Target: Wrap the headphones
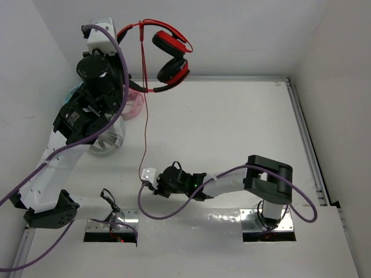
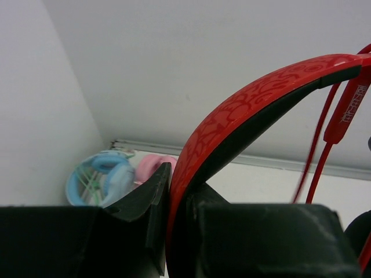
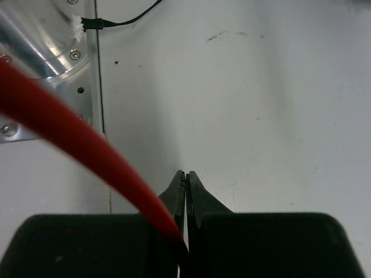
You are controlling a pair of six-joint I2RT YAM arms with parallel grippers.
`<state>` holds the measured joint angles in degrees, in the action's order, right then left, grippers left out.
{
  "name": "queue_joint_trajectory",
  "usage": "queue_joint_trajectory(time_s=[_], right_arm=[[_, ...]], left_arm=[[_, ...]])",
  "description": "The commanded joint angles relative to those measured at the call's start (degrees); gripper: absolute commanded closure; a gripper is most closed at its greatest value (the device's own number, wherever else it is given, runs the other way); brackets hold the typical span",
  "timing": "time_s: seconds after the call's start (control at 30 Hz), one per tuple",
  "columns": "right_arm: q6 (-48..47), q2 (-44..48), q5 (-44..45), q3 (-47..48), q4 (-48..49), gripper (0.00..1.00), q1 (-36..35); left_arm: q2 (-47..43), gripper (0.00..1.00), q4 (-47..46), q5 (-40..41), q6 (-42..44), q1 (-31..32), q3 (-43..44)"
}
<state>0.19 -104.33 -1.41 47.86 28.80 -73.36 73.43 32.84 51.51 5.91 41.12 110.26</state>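
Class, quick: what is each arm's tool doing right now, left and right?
Left tool: closed on the black-and-red headband of the red over-ear headphones.
Right tool: closed on their thin red cable.

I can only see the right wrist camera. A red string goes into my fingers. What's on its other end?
Observer: It's the cable of the headphones. The top view shows it running from them down to your right fingers.
Child: Are they lying down flat?
Observer: No. The left fingers are shut on the headband, holding them up off the table.
Child: Is the cable wrapped yet?
Observer: No. Most of it runs in one long line, not wound into loops.
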Motion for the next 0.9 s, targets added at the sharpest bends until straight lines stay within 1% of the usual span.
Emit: queue_joint_trajectory(time_s=[0.0,0.03,0.13,0.3,0.37,0.4,0.43,0.47,0.5,0.57,0.6,0.63,0.7,0.73,0.77,0.8,0.83,0.87], right_arm=[[-2.4,5.4,2.0,-1.6,-0.2,1.00,-0.6],[-2.6,6.7,2.5,-2.2,-0.6,1.00,-1.2],[-3.0,9.1,4.6,-4.3,-1.6,1.00,-2.1],[-2.7,15.8,7.0,-7.8,-2.5,1.00,-3.1],[-3.0,18.7,7.8,-8.7,-3.6,1.00,-4.1],[-3.3,19.8,8.2,-8.9,-4.1,1.00,-4.3],[-3.4,20.8,8.6,-9.2,-4.6,1.00,-5.0],[-3.6,22.0,8.9,-9.3,-6.0,1.00,-5.3],[-3.9,24.6,9.1,-9.4,-6.8,1.00,-5.4],[-3.9,27.9,10.5,-10.1,-9.1,1.00,-5.7],[-4.3,31.7,11.6,-10.5,-10.1,1.00,-5.6],[-4.8,33.7,12.9,-11.2,-10.8,1.00,-5.6],[-6.8,37.7,18.5,-12.0,-13.7,1.00,-5.7],[-8.3,41.5,24.3,-12.3,-14.7,1.00,-5.6],[-10.0,43.1,27.5,-12.7,-14.9,1.00,-5.4],[-13.9,44.6,30.9,-13.1,-14.9,1.00,-5.3],[-15.7,46.8,33.8,-13.3,-15.0,1.00,-4.4],[-17.0,47.9,36.0,-13.0,-16.0,1.00,-3.5]], left_arm=[[-0.6,1.00,-12.9,1.8,3.5,-3.8,-1.6],[-0.4,1.00,-15.6,2.5,4.4,-4.9,-3.4],[0.5,1.00,-19.9,3.0,8.0,-7.3,-6.2],[1.3,1.00,-24.4,2.2,12.1,-9.9,-9.6],[1.5,1.00,-28.7,2.9,15.7,-10.5,-12.6],[1.6,1.00,-33.4,3.2,17.5,-10.8,-13.9],[1.8,1.00,-37.0,4.0,19.4,-11.4,-17.1],[2.0,1.00,-39.4,4.3,23.1,-11.9,-18.7],[2.7,1.00,-43.5,4.0,25.1,-12.6,-20.2],[3.9,1.00,-47.2,2.1,29.7,-14.8,-24.6],[4.3,1.00,-48.6,0.7,31.0,-15.5,-25.8],[4.7,1.00,-49.6,-1.6,32.1,-16.5,-28.5],[5.1,1.00,-50.2,-3.6,34.9,-16.8,-31.4],[5.1,1.00,-48.9,-7.2,35.7,-16.8,-33.6],[5.2,1.00,-46.7,-9.5,35.4,-16.7,-34.1],[5.1,1.00,-41.7,-11.6,34.9,-16.7,-34.6],[5.1,1.00,-40.0,-15.1,34.4,-16.4,-35.6],[4.9,1.00,-38.9,-16.0,34.0,-16.1,-36.5]])
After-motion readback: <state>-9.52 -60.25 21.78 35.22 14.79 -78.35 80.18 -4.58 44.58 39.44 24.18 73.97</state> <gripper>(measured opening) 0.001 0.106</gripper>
